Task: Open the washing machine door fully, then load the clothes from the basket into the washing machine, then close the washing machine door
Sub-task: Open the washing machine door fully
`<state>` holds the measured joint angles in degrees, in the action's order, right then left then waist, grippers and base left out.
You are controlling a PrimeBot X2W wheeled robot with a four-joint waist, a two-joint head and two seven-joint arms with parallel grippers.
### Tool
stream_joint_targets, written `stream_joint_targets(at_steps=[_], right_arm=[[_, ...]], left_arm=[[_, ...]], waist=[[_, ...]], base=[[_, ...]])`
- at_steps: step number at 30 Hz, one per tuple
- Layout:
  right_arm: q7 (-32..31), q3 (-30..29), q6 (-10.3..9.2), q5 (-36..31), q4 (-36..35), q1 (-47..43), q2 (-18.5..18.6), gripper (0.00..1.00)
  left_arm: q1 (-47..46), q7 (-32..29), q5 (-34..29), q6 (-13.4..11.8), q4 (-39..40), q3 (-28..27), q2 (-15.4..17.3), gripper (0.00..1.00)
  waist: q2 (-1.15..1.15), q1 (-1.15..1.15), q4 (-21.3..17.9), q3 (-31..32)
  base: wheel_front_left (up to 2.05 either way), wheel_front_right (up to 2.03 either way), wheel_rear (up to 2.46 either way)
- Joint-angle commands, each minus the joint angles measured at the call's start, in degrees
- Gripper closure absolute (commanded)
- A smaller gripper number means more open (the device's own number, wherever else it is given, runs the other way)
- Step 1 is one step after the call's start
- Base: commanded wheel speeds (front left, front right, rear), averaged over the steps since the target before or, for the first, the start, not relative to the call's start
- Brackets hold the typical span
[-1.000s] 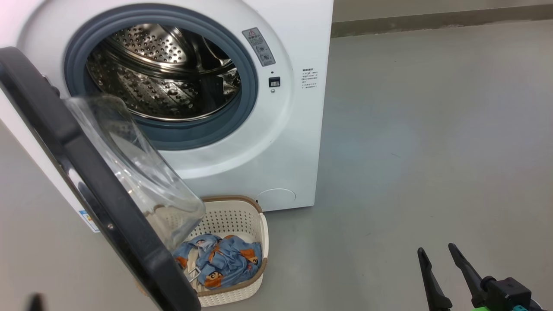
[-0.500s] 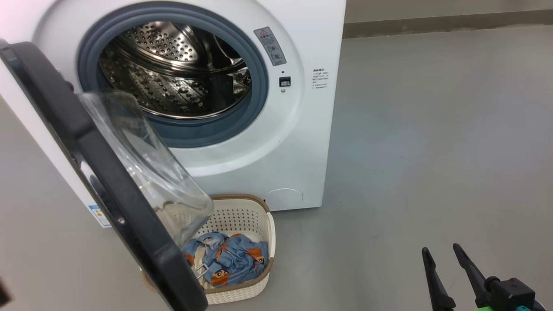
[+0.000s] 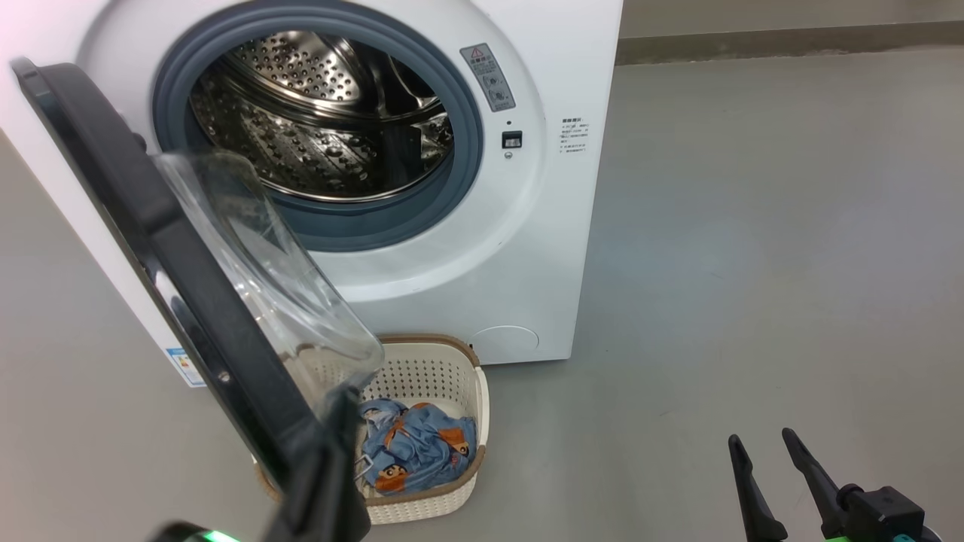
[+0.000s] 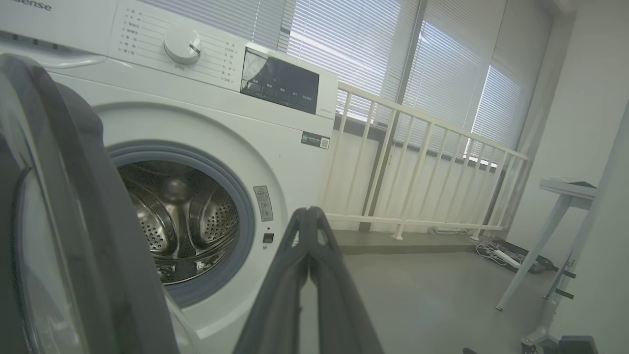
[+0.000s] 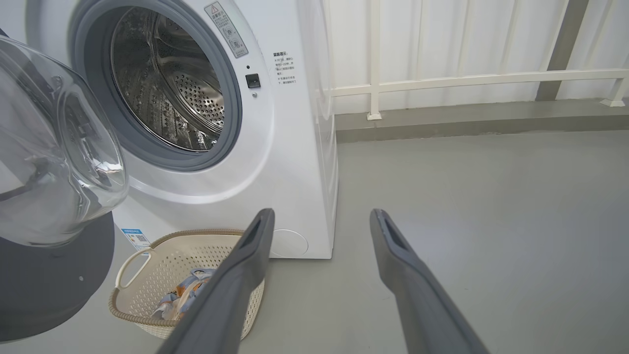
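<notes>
1. Head view: the washing machine has its door swung well out on the left, and the drum looks bare. The basket sits on the floor right at the machine's foot, partly under the door's glass bowl. The clothes are bundled inside it. The left gripper rises at the door's lower rim. It may be touching the rim, but it's dark on dark so I cannot tell. The right gripper is low right, well apart from the basket, with its fingers spread.
2. Left wrist view: the left gripper has its fingers pressed together and nothing between them. The door is close on the left edge and the drum is open ahead.
3. Right wrist view: the right gripper has its jaws wide and empty. The basket is below left with the clothes in it, and the door glass hangs above.
4. Step, as I judge it: door-opening looks about done and loading has not begun.
5. Next move calls for:
   - a gripper coming down into the basket, clear of the glass bowl
   - pinching the bundle
   - lifting it over the gasket into the drum
</notes>
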<state>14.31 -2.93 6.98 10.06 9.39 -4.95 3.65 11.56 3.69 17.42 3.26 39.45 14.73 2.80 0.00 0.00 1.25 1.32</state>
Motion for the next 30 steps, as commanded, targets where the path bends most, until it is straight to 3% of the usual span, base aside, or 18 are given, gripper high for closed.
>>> stream_joint_targets(at_steps=[1,7,14,22,30], right_arm=[[0.69,1.52,0.51,-0.50,-1.02,0.82,0.27,0.00],[0.69,1.85,0.51,-0.35,-0.67,0.87,0.08,0.00],[0.69,1.94,0.51,-0.48,-0.56,1.04,-0.10,0.00],[0.69,1.86,0.51,-0.39,-0.64,1.05,-0.35,0.00],[0.69,1.53,0.51,-0.41,-0.66,1.12,-0.49,0.00]], left_arm=[[0.00,-1.06,1.53,-0.87,-1.44,0.31,0.13,1.00],[1.24,-2.73,5.38,-4.36,-11.43,3.98,0.10,1.00],[-0.61,-2.42,4.94,-6.39,-14.07,4.71,0.09,1.00],[-1.79,-1.15,5.63,-10.36,-16.88,4.64,0.09,1.00],[-2.35,-0.72,5.17,-11.81,-18.03,4.51,0.09,1.00]], waist=[[0.00,0.00,0.02,-0.13],[0.00,0.00,0.00,-0.55],[0.00,0.00,-0.05,-1.10],[0.00,0.00,0.04,-1.68],[0.00,0.00,1.09,-2.40]], base=[[0.00,0.00,0.00],[0.00,0.00,0.00],[0.00,0.00,0.00],[0.00,0.00,0.00],[0.00,0.00,0.00]])
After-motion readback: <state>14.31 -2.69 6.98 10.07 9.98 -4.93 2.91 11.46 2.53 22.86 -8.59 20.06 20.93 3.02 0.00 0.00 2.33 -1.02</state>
